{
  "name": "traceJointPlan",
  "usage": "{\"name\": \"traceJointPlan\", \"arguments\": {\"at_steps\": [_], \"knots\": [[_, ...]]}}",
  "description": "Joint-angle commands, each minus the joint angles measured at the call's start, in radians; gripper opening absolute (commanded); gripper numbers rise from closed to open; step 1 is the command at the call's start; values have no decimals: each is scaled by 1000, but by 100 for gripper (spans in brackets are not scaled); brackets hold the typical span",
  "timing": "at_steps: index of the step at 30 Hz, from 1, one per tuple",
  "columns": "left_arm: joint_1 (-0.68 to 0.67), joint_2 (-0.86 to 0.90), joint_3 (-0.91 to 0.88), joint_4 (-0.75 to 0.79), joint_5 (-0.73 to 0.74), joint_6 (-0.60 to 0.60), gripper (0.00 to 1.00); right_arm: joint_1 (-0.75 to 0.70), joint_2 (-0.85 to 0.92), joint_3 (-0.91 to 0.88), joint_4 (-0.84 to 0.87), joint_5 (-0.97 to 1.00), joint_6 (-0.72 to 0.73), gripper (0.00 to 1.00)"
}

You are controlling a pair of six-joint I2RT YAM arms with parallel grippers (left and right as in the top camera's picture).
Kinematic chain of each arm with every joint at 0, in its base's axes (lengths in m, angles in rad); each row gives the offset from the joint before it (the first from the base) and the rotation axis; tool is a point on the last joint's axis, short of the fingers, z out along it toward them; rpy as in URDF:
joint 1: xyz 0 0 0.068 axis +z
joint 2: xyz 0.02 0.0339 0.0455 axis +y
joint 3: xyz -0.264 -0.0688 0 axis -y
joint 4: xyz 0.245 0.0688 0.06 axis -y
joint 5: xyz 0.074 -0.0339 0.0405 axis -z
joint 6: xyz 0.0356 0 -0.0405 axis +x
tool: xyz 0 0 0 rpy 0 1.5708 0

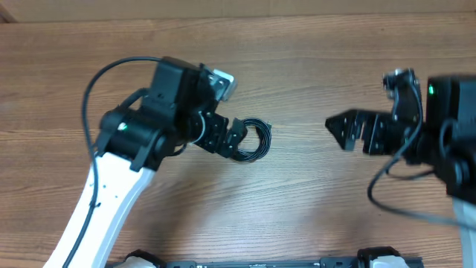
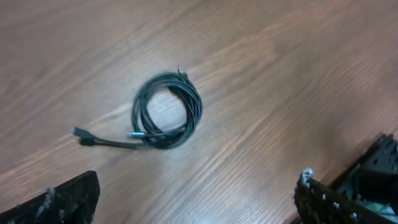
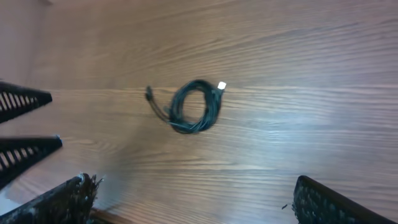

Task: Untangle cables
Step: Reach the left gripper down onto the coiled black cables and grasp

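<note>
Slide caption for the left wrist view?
Open left gripper hovers above coiled black cables lying on the wooden table.

Seen from overhead, the coiled cables (image 1: pixel 264 138) lay partly hidden beneath the left jaws, one of their plug ends in sight there. In each wrist view the bottom edge cut off that arm's own jaws, leaving only their tips. The cords in the coil ahead of the jaws were too fine to count. The right arm (image 1: pixel 446 141) ran off the frame's right edge.
</note>
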Motion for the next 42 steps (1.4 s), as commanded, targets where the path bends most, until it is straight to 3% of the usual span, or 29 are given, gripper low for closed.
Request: {"name": "traceJointPlan", "arguments": {"at_steps": [1,4,7,9,11,16,20,30,42], "knots": [[-7,61,20,0,51,14,99,3,62,67,2,58,-38,100],[-13,126,20,10,59,-26,72,3,101,66,16,41,-35,100],[-34,200,20,17,-9,-161,62,0,134,66,27,81,-20,100],[-60,250,20,30,-70,-247,59,-30,157,66,26,184,129,100],[-90,296,20,46,-129,-328,57,-66,175,66,24,239,189,100],[-161,414,20,96,-182,-469,54,-154,214,66,24,249,179,95],[-193,511,20,156,-192,-545,43,-159,237,66,23,250,142,95],[-218,683,20,252,-224,-560,37,-159,280,65,20,251,142,95],[-223,713,20,298,-255,-578,32,-159,295,64,13,250,142,95]]}}
